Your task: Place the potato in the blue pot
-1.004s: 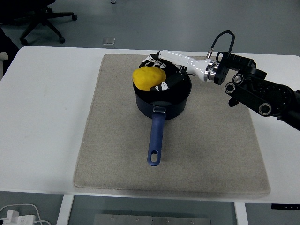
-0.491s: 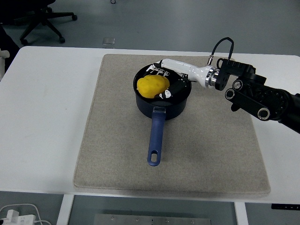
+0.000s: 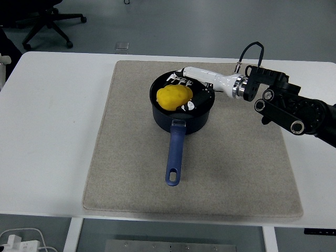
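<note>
potato [image 3: 174,96]: bright yellow | blue pot [image 3: 181,111]: dark navy body, lighter blue handle | hand [image 3: 185,89]: black and white fingers, glossy white forearm shell | right arm [image 3: 294,107]: black with silver joint rings | mat [image 3: 236,157]: beige, felt-like | worktop [image 3: 52,131]: plain white | floor [image 3: 173,23]: grey-green

Potato [image 3: 174,97] inside blue pot [image 3: 181,118]

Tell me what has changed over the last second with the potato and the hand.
The right hand has carried the potato rightward and down from over the pot's left rim, so it now sits inside the blue pot. The fingers still look wrapped around it, so no release yet. The pot, its handle pointing to the near edge, and the mat have not moved.
</note>
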Tool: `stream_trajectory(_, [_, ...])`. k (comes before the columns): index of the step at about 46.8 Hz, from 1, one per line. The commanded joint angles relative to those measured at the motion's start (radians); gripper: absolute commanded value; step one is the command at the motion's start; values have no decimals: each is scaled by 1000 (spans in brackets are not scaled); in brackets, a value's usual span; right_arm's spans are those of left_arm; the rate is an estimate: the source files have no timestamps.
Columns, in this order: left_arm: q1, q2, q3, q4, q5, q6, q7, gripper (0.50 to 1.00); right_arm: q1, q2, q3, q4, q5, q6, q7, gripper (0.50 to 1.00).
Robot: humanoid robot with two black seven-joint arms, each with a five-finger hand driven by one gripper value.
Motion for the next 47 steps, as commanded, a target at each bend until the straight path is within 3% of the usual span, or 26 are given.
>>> stream_trajectory(1, [1,0,-1,3,0,0,0,996,3,1,2,-9,0,-13,0,500])
stream_trajectory(21, [1,0,-1,3,0,0,0,996,0,6,6,-12,6,-19,5,500])
stream_trajectory(25, [1,0,-1,3,0,0,0,996,-1,3,8,-10,9,-19,5,549])
stream_trajectory(26, [1,0,-1,3,0,0,0,996,0,3,9,-12,9,-19,5,578])
stream_trajectory(28, [1,0,-1,3,0,0,0,996,-1,3,11,-12,9,-21,5,682])
stream_trajectory(32, [1,0,-1,3,0,0,0,996,-4,3,12,-12,11,-29,5,715])
stream_trajectory(37, [-1,0,-1,1,0,0,0,996,-6,3,12,-12,12,-30,5,837])
stream_trajectory(47, [1,0,-1,1,0,-1,0,996,-6,9,12,-15,12,-33,3,852])
